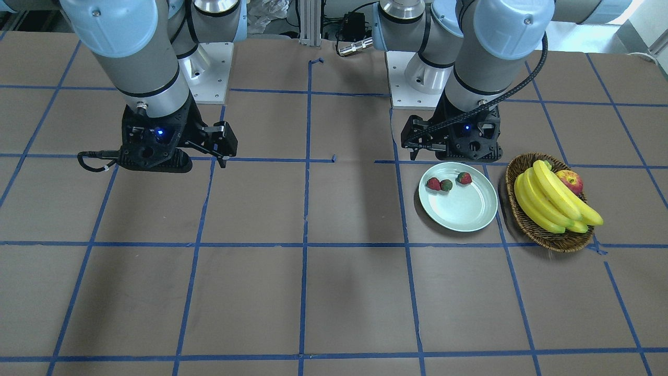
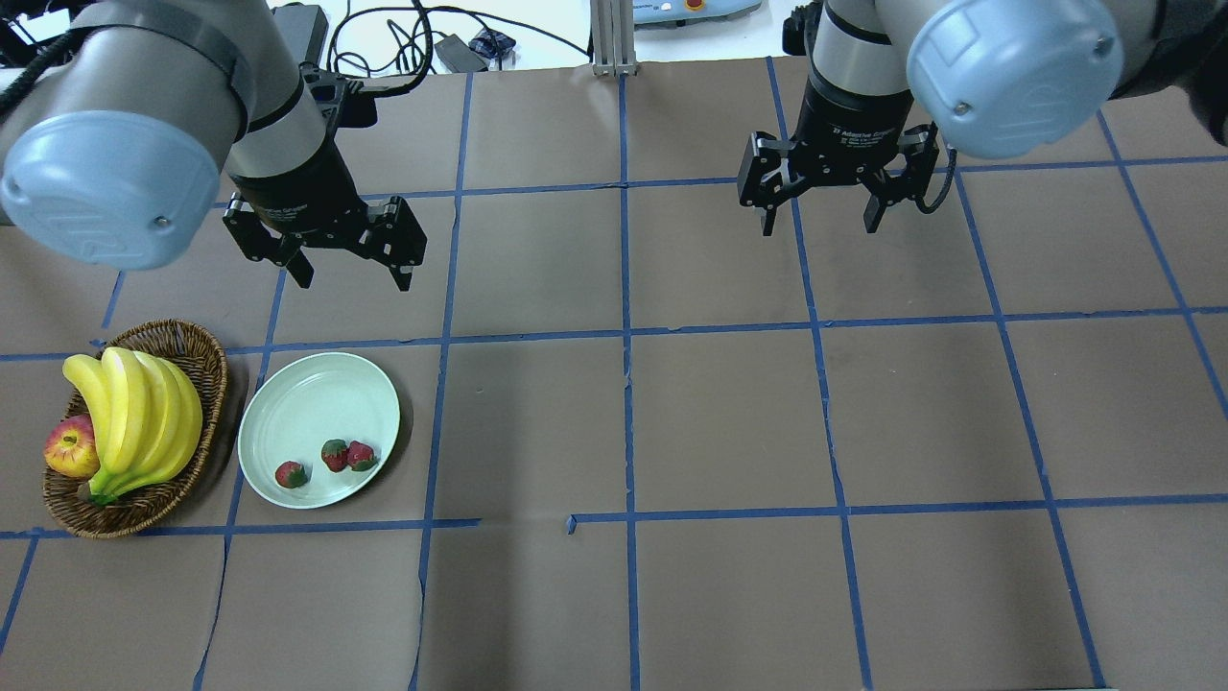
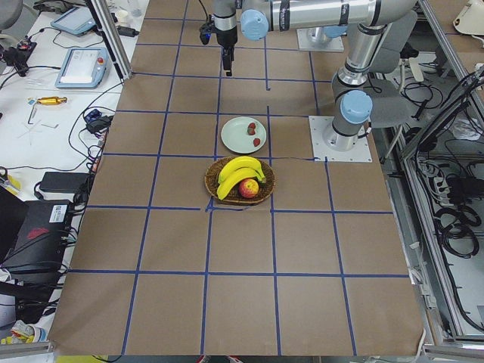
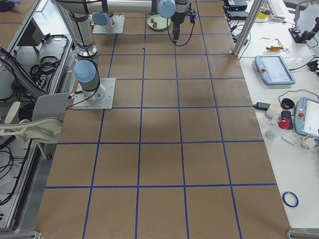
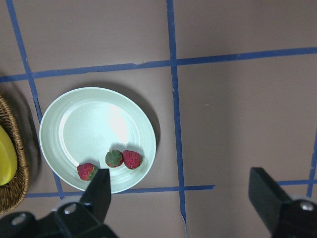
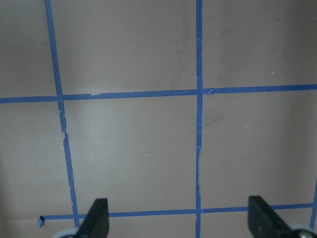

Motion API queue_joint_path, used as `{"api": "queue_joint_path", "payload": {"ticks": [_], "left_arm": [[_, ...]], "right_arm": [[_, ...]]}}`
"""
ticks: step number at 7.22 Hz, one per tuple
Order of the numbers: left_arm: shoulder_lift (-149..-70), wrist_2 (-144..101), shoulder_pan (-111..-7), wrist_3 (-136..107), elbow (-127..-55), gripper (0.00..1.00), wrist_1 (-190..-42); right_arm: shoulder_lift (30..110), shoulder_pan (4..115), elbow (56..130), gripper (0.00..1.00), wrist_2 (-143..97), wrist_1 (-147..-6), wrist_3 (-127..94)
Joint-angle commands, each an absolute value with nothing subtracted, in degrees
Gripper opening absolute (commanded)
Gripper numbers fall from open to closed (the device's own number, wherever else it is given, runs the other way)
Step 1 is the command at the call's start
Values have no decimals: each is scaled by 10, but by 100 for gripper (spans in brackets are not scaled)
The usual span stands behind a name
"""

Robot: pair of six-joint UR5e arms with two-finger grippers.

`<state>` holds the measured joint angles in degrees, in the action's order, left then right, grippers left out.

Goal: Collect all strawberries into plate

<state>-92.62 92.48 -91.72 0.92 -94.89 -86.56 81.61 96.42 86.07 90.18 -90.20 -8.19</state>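
Three red toy strawberries (image 2: 335, 454) sit in the round mint-green plate (image 2: 307, 403) at left; left gripper (image 2: 355, 281) and right gripper (image 2: 820, 228) hover wide open, empty.

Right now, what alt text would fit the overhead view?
Three strawberries lie in a pale green plate on the view's left, beside a basket of bananas and an apple. The left gripper and right gripper hang open and empty above the table farther back.
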Motion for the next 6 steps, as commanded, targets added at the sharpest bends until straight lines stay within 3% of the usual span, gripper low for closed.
{"api": "queue_joint_path", "payload": {"ticks": [1, 6], "left_arm": [[-926, 919, -918, -1, -948, 100, -871], [-917, 918, -965, -14, -934, 100, -866]], "right_arm": [[817, 965, 860, 100, 899, -904, -81], [816, 964, 863, 100, 898, -918, -75]]}}
